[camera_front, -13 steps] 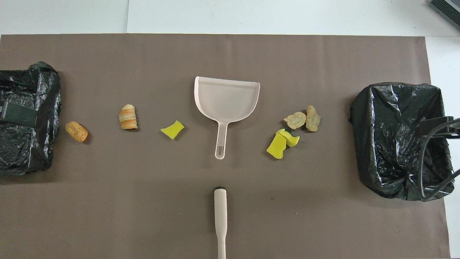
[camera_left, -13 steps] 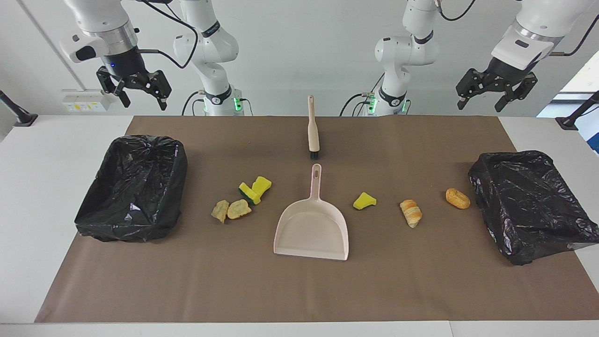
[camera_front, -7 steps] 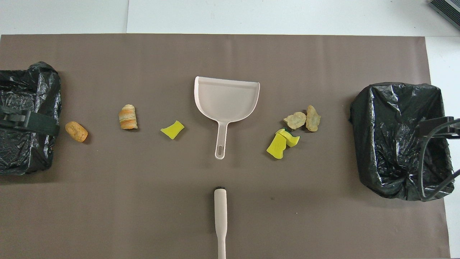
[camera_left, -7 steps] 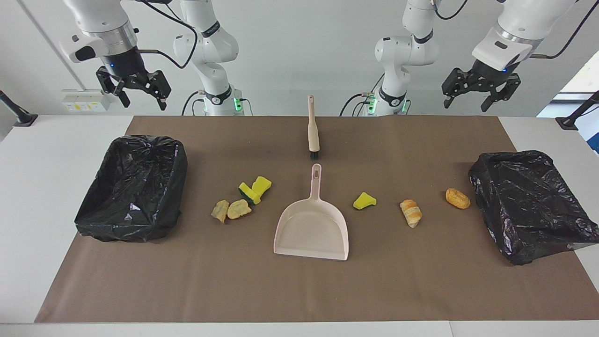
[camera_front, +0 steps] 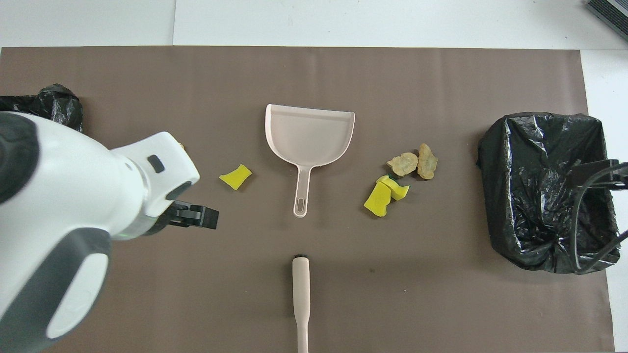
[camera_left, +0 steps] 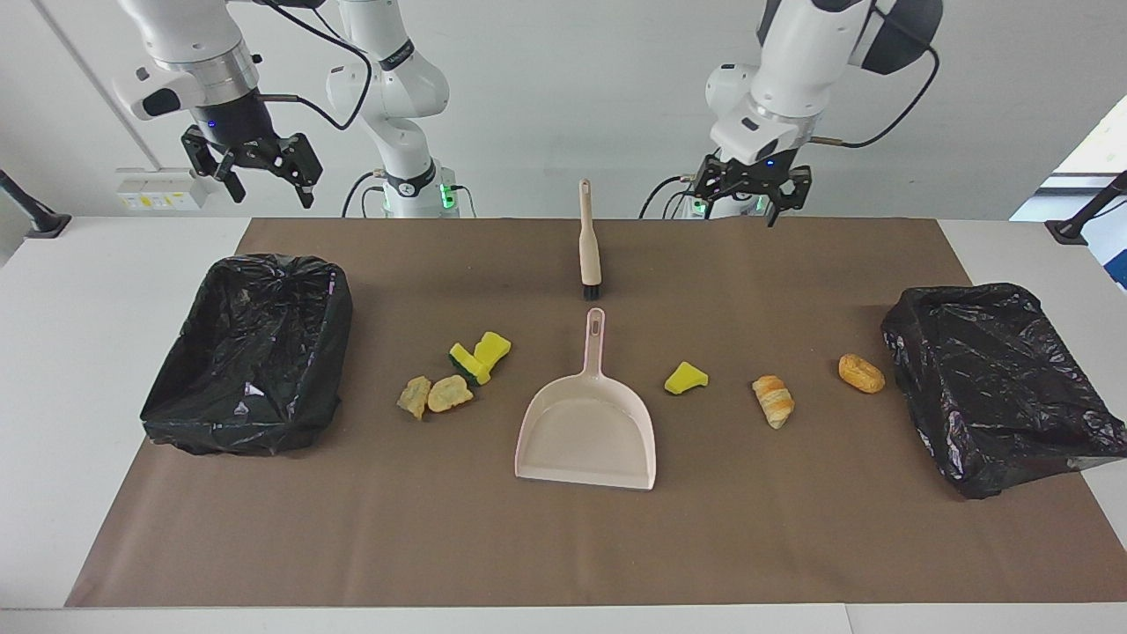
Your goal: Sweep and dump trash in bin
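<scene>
Left gripper [camera_left: 749,195] hangs empty with jaws wide apart, raised over the mat near the lone yellow piece, beside the brush [camera_left: 588,242]. Right gripper [camera_left: 254,169] hangs wide apart and empty above the bin [camera_left: 251,352] at the right arm's end. The trash [camera_left: 458,374] lies scattered on the mat at either side of the dustpan [camera_left: 588,431]

A robotics lab: two white robot arms [camera_left: 387,97] mounted at the top of the frame, bare white walls, white desk [camera_left: 106,264] under brown paper [camera_left: 563,546].
</scene>
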`<state>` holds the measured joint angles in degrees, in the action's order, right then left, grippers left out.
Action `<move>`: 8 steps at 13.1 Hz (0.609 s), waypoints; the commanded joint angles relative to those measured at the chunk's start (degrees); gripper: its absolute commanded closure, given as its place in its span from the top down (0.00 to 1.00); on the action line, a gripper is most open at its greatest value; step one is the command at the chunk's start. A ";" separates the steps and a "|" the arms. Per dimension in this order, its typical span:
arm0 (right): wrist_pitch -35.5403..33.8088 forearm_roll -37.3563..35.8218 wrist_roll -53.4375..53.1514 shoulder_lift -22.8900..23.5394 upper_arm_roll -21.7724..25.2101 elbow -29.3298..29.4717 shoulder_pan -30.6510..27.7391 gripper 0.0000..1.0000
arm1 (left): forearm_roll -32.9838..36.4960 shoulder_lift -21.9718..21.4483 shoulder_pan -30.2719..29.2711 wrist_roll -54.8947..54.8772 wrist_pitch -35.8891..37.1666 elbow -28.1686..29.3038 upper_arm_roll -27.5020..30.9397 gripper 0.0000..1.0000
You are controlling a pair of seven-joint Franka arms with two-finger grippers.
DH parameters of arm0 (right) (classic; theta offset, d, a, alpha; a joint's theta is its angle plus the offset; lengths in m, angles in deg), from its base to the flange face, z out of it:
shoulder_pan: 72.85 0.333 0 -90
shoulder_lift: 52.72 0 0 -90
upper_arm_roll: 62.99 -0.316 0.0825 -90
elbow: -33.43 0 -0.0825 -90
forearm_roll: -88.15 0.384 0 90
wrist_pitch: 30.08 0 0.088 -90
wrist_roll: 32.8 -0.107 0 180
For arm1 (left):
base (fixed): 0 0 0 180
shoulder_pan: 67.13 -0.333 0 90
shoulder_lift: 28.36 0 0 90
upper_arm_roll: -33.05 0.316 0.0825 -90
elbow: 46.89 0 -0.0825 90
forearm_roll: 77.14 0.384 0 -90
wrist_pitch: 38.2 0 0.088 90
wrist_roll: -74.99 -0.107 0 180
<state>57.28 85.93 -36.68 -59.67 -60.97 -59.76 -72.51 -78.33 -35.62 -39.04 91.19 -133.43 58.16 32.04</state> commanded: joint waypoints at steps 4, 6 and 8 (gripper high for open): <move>-0.79 0.73 1.15 -1.05 -0.35 -1.12 -1.12 1.00 | 0.32 -6.98 14.07 12.35 -8.39 15.17 0.92 1.00; -0.88 0.73 0.89 -0.97 -0.35 -1.12 -1.04 1.00 | 0.32 -7.06 18.38 17.44 -12.50 18.95 0.92 1.00; -2.28 0.72 0.54 -0.53 -0.35 -1.04 -1.12 1.00 | 0.32 -6.71 22.69 20.62 -15.32 23.07 0.74 1.00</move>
<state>56.29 85.93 -36.68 -59.67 -60.96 -59.97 -72.56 -78.34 -40.43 -20.25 108.79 -144.75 75.34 31.83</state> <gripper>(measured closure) 0.000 0.000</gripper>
